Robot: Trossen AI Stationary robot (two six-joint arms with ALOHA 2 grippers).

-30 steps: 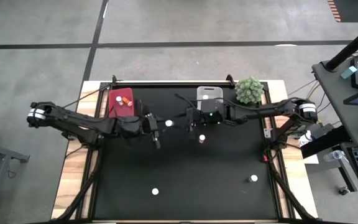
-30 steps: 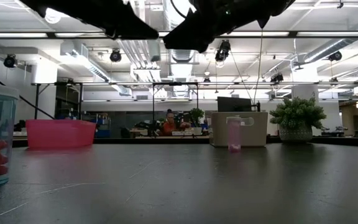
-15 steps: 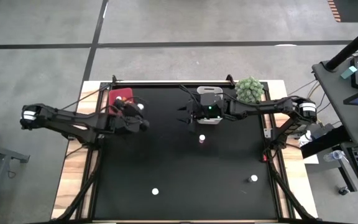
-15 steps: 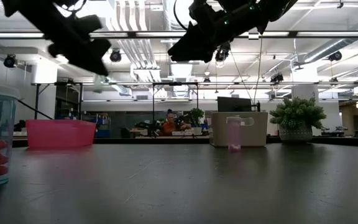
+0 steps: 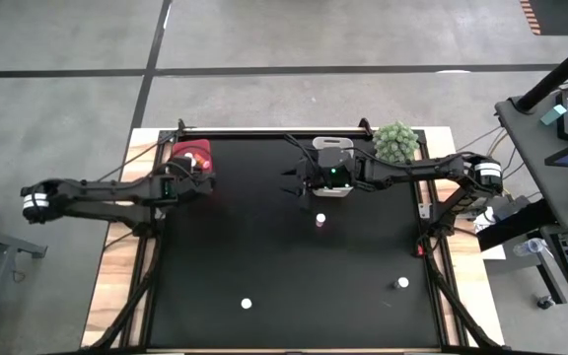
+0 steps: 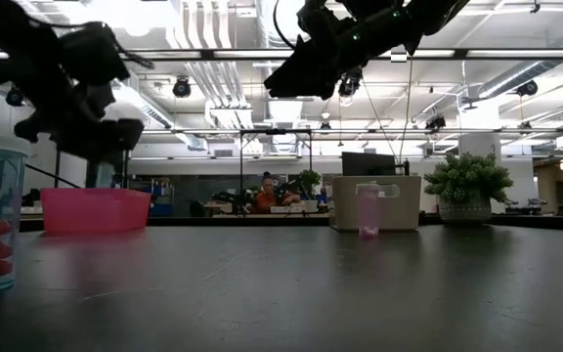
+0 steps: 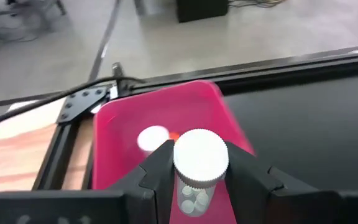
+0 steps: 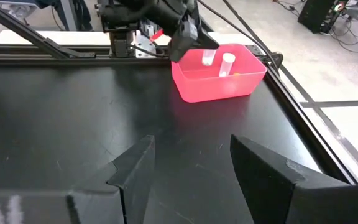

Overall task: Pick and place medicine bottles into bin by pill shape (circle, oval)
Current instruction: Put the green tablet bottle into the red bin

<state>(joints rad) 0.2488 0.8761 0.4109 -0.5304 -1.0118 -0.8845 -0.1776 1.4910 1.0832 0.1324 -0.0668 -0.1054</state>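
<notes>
Bottles appear in several places on the counter (image 5: 264,256). In the high view, one pink bottle (image 5: 319,220) stands near the centre, and two white caps lie toward 6 o'clock (image 5: 247,303) and 4 o'clock (image 5: 402,283). The left tool (image 5: 193,177) is at the pink bin (image 5: 187,151), at 10 o'clock of the counter. The right tool (image 5: 292,185) hangs at 12 o'clock, beside the grey bin (image 5: 331,148); a plant (image 5: 396,142) is at 1 o'clock.

In the low view, the pink bottle (image 6: 368,211) stands upright before the grey bin (image 6: 399,202), and the left tool (image 6: 101,137) hangs over the pink bin (image 6: 94,210).

In the left wrist view, the left tool (image 7: 199,168) holds a clear vial (image 7: 199,167) with round white pills, above the pink bin (image 7: 123,124).

In the right wrist view, the right tool (image 8: 191,163) is wide and holds nothing; one vial stands in the pink bin (image 8: 219,84).
</notes>
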